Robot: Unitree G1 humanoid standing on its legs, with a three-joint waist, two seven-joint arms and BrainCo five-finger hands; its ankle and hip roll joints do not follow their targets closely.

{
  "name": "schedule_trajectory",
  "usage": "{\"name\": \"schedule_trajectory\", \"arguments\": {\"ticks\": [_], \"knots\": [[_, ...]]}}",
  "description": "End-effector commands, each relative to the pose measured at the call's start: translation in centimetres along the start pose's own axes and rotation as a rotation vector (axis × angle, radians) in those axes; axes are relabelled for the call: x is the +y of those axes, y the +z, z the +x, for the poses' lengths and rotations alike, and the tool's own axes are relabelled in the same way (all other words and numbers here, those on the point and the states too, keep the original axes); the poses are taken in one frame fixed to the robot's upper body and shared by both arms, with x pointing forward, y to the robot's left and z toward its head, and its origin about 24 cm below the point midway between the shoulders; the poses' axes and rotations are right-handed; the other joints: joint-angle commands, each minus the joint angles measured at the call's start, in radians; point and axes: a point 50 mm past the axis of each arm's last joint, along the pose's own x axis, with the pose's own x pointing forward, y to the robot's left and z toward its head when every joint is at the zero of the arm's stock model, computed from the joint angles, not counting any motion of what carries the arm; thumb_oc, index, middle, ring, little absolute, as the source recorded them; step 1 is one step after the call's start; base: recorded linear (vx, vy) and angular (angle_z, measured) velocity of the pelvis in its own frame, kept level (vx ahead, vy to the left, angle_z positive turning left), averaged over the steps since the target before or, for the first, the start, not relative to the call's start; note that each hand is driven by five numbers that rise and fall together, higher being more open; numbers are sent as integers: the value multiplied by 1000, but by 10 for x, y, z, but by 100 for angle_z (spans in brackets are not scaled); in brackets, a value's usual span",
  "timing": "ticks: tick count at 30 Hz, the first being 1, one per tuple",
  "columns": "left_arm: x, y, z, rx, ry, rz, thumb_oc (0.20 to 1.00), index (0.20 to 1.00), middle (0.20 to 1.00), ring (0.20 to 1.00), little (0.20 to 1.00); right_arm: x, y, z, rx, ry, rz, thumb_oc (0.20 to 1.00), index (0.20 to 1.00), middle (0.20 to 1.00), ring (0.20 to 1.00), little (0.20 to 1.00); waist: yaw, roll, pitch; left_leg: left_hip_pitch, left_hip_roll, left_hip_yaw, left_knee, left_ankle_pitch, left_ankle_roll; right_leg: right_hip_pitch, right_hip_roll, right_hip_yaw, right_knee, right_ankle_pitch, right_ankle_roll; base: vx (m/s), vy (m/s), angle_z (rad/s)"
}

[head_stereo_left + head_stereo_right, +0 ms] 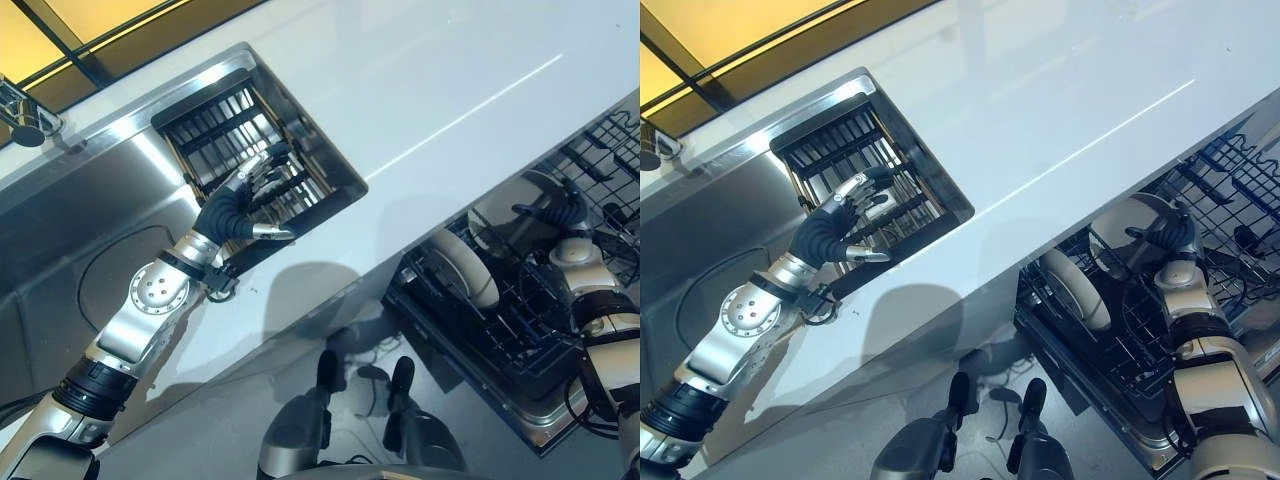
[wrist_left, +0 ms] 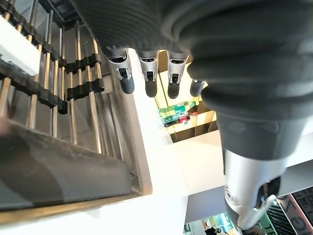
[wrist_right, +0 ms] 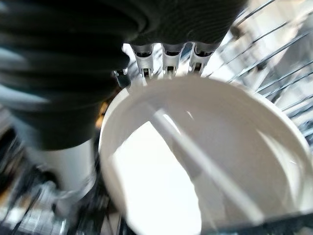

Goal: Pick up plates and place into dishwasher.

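Note:
My right hand (image 1: 562, 212) is low in the open dishwasher's lower rack (image 1: 520, 335), its fingers (image 3: 166, 61) opening to release a white plate (image 3: 195, 156), which stands on edge among the wires. This plate (image 1: 1118, 224) stands just behind a second white plate (image 1: 1076, 286) set upright in the same rack. My left hand (image 1: 238, 205) hovers open over the wire dish rack (image 1: 225, 125) in the sink, fingers (image 2: 146, 83) relaxed and holding nothing. I see no plate in that sink rack.
A white countertop (image 1: 450, 90) runs between the sink and the dishwasher. The steel sink basin (image 1: 70, 250) lies to the left, with a faucet (image 1: 25, 115) at its far corner. Dark rack tines (image 1: 1230, 190) stand beyond my right hand.

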Motion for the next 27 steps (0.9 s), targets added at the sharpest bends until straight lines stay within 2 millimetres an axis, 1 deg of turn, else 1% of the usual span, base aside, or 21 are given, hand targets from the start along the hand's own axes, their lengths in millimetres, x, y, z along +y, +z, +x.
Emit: {"name": "schedule_trajectory", "arguments": {"ticks": [1, 5, 9, 11, 12, 13, 17, 19, 23, 25, 27], "knots": [[-9, 16, 1, -123, 22, -6, 1000, 1000, 1000, 1000, 1000, -23, 13, 2, -27, -217, 128, 1000, 1000, 1000, 1000, 1000, -16, 20, 0, -23, -49, 58, 29, -101, 31, -31, 11, 4, 113, -140, 43, 86, 103, -6], [-16, 12, 3, -109, 36, -30, 1000, 1000, 1000, 1000, 1000, -29, -4, -2, 43, -348, 150, 1000, 1000, 1000, 1000, 1000, -32, 25, -20, -13, -48, 78, 41, -115, 34, -23, 13, 29, 111, -141, 48, 59, 83, -16], [-19, 11, 3, -104, 41, -39, 1000, 1000, 1000, 1000, 1000, -32, -13, -4, 67, -397, 177, 1000, 1000, 1000, 1000, 1000, -35, 30, -29, -12, -47, 85, 43, -119, 36, -23, 14, 42, 111, -142, 47, 25, 40, -8], [-21, 11, 4, -102, 48, -41, 1000, 1000, 1000, 1000, 1000, -34, -18, -6, 68, -440, 165, 1000, 1000, 1000, 1000, 1000, -38, 35, -33, -13, -49, 89, 46, -121, 37, -24, 15, 47, 114, -145, 47, 11, 17, -2], [-21, 11, 5, -102, 49, -41, 1000, 1000, 1000, 1000, 1000, -34, -19, -6, 71, -444, 160, 1000, 1000, 1000, 1000, 1000, -37, 36, -34, -14, -49, 90, 47, -121, 37, -25, 15, 48, 115, -146, 47, 9, 15, -7], [-21, 11, 5, -102, 52, -43, 1000, 1000, 1000, 1000, 1000, -32, -24, -7, 92, -435, 132, 1000, 1000, 1000, 1000, 1000, -37, 38, -36, -15, -49, 91, 48, -122, 37, -26, 14, 48, 116, -147, 48, -5, 15, -13], [-23, 11, 6, -112, 55, -46, 1000, 1000, 1000, 1000, 1000, -25, -49, -12, 206, -381, 105, 1000, 1000, 1000, 1000, 1000, -35, 49, -37, -18, -52, 91, 43, -119, 37, -29, 12, 46, 116, -150, 46, -8, 12, -9], [-23, 12, 7, -115, 43, -48, 1000, 1000, 1000, 1000, 1000, -18, -62, -15, 264, -299, 115, 1000, 1000, 1000, 1000, 1000, -30, 55, -38, -19, -53, 89, 43, -118, 37, -28, 10, 42, 116, -152, 44, 0, 0, 0], [-23, 14, 7, -119, 23, -54, 1000, 1000, 1000, 1000, 1000, -8, -72, -17, 319, -165, 157, 1000, 1000, 1000, 1000, 1000, -18, 63, -42, -22, -54, 84, 42, -114, 37, -28, 5, 29, 116, -154, 42, 0, -7, 1], [-22, 16, 7, -125, 13, -56, 1000, 1000, 1000, 1000, 1000, 1, -78, -19, 364, -42, 224, 1000, 1000, 1000, 1000, 1000, -10, 69, -39, -26, -55, 80, 43, -111, 35, -30, 2, 23, 119, -157, 40, -11, -28, 6], [-21, 17, 7, -128, 7, -54, 1000, 1000, 1000, 1000, 1000, 6, -81, -21, 377, 27, 243, 1000, 1000, 1000, 1000, 1000, -7, 71, -37, -27, -56, 76, 41, -109, 34, -32, 2, 19, 120, -157, 39, -23, -27, 6]]}}
